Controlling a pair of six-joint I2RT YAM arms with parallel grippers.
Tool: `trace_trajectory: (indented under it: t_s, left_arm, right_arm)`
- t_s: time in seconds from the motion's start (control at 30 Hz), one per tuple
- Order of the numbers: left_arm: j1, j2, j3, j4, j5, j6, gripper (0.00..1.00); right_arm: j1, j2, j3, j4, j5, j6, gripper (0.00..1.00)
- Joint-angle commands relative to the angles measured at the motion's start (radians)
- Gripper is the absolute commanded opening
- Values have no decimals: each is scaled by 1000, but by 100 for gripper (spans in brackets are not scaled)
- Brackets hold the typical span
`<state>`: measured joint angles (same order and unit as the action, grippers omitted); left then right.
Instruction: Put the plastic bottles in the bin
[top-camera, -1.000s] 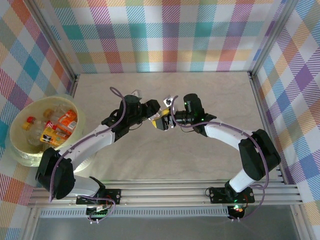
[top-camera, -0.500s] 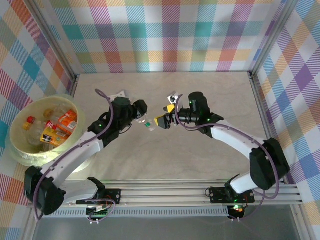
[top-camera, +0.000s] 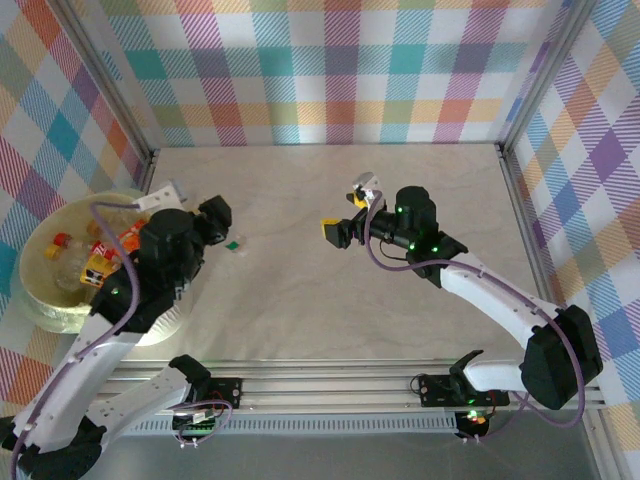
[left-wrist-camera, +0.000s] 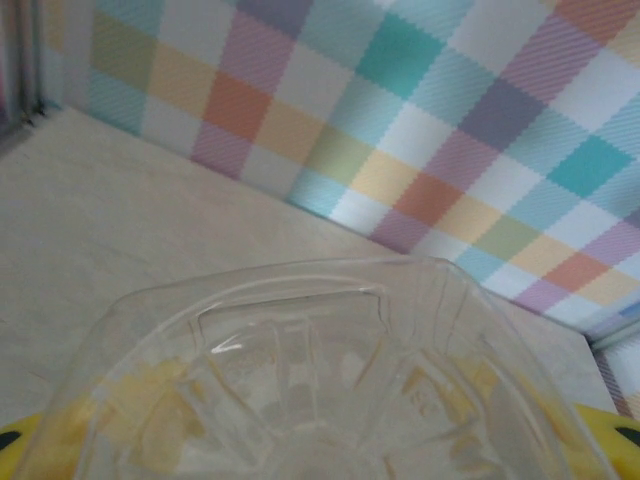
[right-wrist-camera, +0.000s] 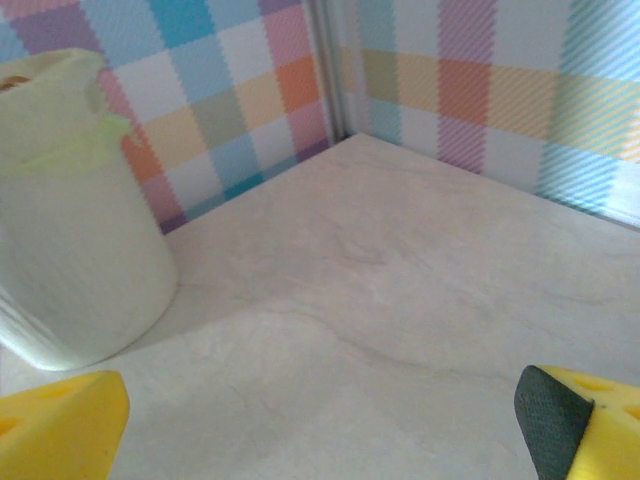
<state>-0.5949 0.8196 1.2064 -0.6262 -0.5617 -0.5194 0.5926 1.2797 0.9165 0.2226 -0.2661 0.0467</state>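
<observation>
The right pincer (top-camera: 346, 209) has let go, gaping empty mid-desk, so the left pincer (top-camera: 224, 225), clamped on the clear bottle (left-wrist-camera: 330, 390), now swings it toward the bin (top-camera: 45, 308) at the desk's left edge.

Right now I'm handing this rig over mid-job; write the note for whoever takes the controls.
Left gripper: shut on a clear bottle, held beside the bin, not yet over it.
Right gripper: open, empty, over the middle of the table.
Done: several bottles lie in the bin.
Left: carry the clear bottle over the bin and release it.
</observation>
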Motion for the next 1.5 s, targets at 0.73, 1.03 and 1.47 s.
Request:
trace_trajectory:
  t_s: [0.73, 1.03, 1.47]
  left_arm:
    - [561, 195, 528, -377, -645, 536, 55]
    - [1192, 283, 394, -404, 59, 347, 53]
    - [1255, 430, 427, -589, 139, 193, 66]
  right_arm:
    - [3, 131, 108, -19, 200, 68, 100]
    - [3, 118, 105, -49, 203, 76, 100]
    - [2, 145, 117, -70, 217, 121, 100]
